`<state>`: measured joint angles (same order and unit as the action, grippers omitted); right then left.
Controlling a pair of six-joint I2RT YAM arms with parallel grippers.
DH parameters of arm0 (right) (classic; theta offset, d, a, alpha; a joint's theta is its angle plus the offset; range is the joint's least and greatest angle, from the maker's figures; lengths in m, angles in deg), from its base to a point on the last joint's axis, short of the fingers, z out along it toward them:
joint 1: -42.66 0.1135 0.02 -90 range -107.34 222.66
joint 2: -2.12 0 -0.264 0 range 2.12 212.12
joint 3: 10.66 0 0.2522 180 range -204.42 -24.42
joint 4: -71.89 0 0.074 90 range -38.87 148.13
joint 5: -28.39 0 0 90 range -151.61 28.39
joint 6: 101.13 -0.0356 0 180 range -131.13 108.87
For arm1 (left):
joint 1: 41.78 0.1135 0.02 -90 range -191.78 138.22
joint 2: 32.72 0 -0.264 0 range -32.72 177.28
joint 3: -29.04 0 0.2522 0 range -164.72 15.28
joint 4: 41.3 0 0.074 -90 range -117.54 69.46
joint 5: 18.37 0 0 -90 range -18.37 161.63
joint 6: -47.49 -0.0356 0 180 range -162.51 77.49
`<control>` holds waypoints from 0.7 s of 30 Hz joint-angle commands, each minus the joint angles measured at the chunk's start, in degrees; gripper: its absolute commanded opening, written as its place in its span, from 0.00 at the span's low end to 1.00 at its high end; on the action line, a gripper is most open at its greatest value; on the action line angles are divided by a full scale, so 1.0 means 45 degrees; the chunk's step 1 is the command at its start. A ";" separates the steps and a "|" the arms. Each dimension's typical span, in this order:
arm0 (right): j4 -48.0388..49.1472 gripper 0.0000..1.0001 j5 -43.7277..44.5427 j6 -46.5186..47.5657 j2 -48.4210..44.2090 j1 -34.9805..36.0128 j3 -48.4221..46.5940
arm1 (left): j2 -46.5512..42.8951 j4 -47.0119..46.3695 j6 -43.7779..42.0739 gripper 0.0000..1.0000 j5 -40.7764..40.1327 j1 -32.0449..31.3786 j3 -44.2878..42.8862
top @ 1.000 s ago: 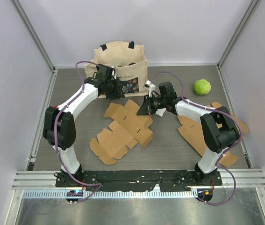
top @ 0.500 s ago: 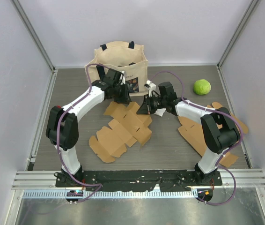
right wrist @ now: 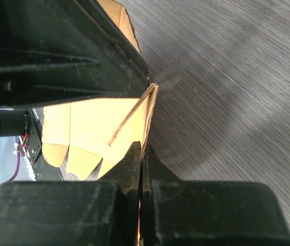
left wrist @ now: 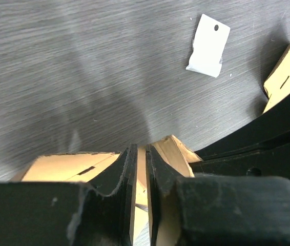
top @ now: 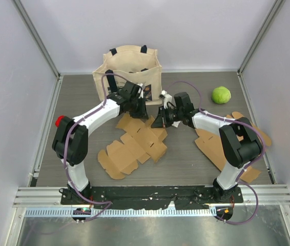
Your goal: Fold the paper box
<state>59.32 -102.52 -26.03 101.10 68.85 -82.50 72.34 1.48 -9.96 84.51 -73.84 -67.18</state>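
Your box is a flat cardboard blank lying mid-bench, just ahead of both arm bases, with its far flaps lifted off the surface. Your right hand is clamped tight on the far right flap, a thin cardboard edge pinched between its fingers. Your left hand is at the far flap just beside it. Its fingers stand narrow, with a flap edge in the slit between them. The two hands are close together over the blank's far edge.

A tote stands upright behind the hands, against the back wall, its mouth open. You cannot tell what is in it from these views.

A second ago your left hand was in front of the tote's left half and stood wider. It has since swung right and down onto the blank and narrowed. Your right hand has held its place and its grip. The blank's near part has hardly shifted.

A second blank lies flat under your right arm. A green ball sits well apart at the far right. A white tag lies beyond the left fingers. The bench is dark grey woodgrain, ringed by pale walls.
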 commanded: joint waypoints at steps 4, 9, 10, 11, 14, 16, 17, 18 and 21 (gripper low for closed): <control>0.2040 0.01 -0.0031 -0.0791 -0.0648 0.0097 -0.0061 | -0.0435 -0.1661 0.0948 0.22 0.0868 -0.1117 0.1152; 0.1983 0.01 0.0455 -0.0969 -0.0979 0.0116 0.0309 | -0.0494 -0.2250 0.1613 0.24 -0.0006 -0.1236 0.1780; 0.1401 0.01 0.0805 -0.0774 -0.1038 0.0116 0.0349 | -0.0958 -0.2171 0.1613 0.25 -0.0263 -0.1236 0.2012; 0.1144 0.01 0.1370 -0.0559 -0.1135 0.0116 0.0465 | -0.1311 -0.2151 0.1632 0.27 -0.0556 -0.1236 0.2247; 0.0848 0.01 0.2212 0.0145 -0.1428 0.0116 0.1090 | -0.3787 -0.3199 0.2139 0.50 -0.1455 -0.1217 0.4254; 0.0810 0.01 0.2313 0.0398 -0.1507 0.0097 0.1131 | -0.5812 -0.3809 0.2412 0.59 -0.1844 -0.1198 0.6298; 0.0829 0.01 0.2235 0.0400 -0.1546 0.0077 0.1130 | -0.6406 -0.3908 0.2588 0.60 -0.2080 -0.1197 0.6892; 0.0926 0.01 0.2080 0.0419 -0.1604 0.0019 0.1150 | -0.6953 -0.3851 0.2628 0.63 -0.2411 -0.1197 0.7458; 0.1550 0.01 0.1593 0.0244 -0.1547 -0.0040 0.1422 | -0.8636 -0.2780 0.2532 0.63 -0.4187 -0.1119 0.8829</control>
<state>61.05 -94.19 -26.10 96.08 68.94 -77.04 40.84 -11.11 0.18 76.18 -79.08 -33.10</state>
